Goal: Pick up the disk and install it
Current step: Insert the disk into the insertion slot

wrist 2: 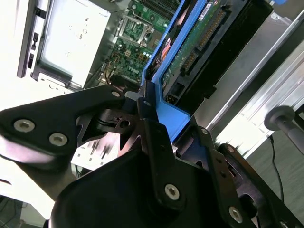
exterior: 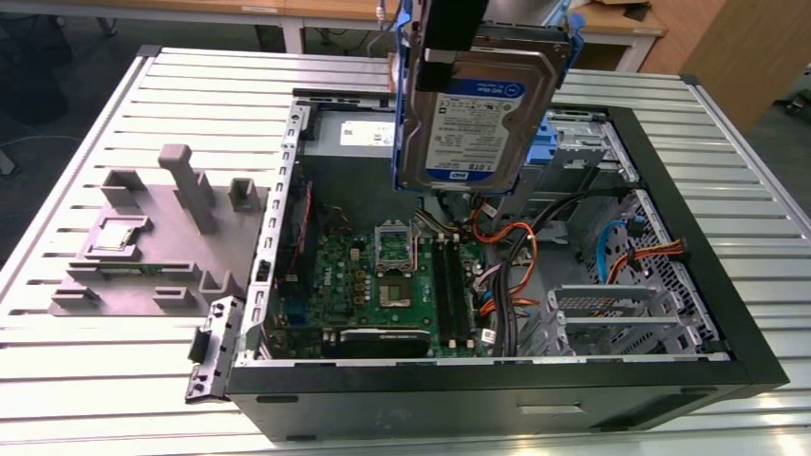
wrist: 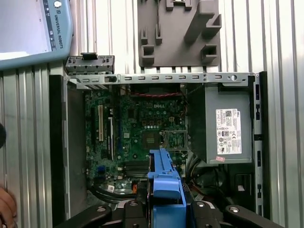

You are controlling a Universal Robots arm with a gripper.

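The disk [exterior: 476,119], a silver hard drive with a white-and-blue label in a blue plastic carrier, hangs on edge above the back of the open computer case [exterior: 507,394]. My gripper [exterior: 454,43] is shut on its upper end, gripping the carrier. In the second wrist view the black fingers [wrist 2: 142,107] clamp the blue carrier [wrist 2: 168,116], and the disk's green circuit-board side [wrist 2: 199,42] faces the camera. In the first wrist view the carrier's blue edge [wrist: 164,178] sticks out from the gripper [wrist: 164,209] over the motherboard [wrist: 142,128].
Inside the case lie the motherboard [exterior: 393,285], orange and blue cables [exterior: 514,252], the grey power supply [wrist: 228,130] and grey drive bays [exterior: 609,313] with a blue bracket [exterior: 548,142]. A grey fixture [exterior: 152,237] sits at the exterior view's left. A hand [wrist: 4,206] shows beside the case.
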